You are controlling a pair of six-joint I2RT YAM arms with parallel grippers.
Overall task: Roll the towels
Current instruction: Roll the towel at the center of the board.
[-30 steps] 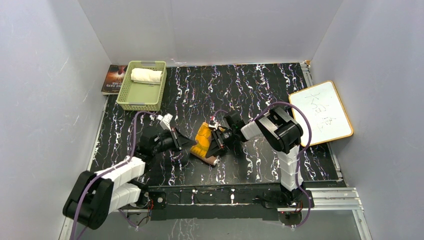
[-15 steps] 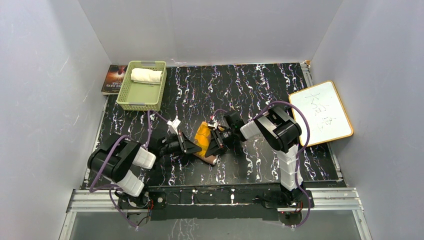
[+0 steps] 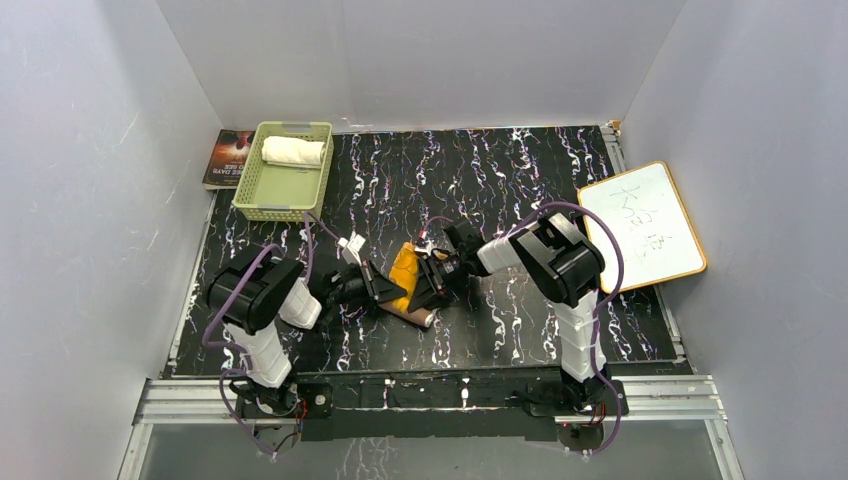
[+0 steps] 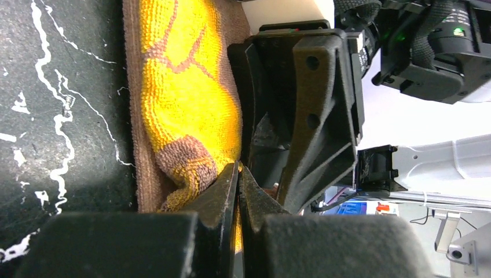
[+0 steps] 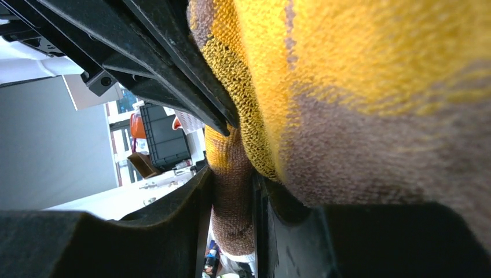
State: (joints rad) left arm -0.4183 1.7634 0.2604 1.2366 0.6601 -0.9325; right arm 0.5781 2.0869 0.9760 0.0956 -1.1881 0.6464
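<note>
The brown towel (image 3: 404, 272) with yellow-orange pattern lies part-rolled on the black marbled table between both grippers. My left gripper (image 3: 383, 290) is shut, and its tips (image 4: 238, 168) press against the roll's yellow part (image 4: 185, 98). My right gripper (image 3: 432, 283) meets the towel from the other side. A brown fold of the towel (image 5: 359, 87) fills the gap in the right gripper (image 5: 231, 174). The right gripper's black body (image 4: 307, 104) stands just right of the roll. The cream-white towel (image 3: 293, 151) lies rolled in the green basket.
The green basket (image 3: 283, 190) stands at the back left with a book (image 3: 226, 160) beside it. A white board with a wooden frame (image 3: 643, 226) lies at the right edge. Grey walls close in on three sides.
My left arm has swung in and folded up, and its shut gripper has moved right until it touches the towel. The right gripper and the towel have shifted slightly left.
</note>
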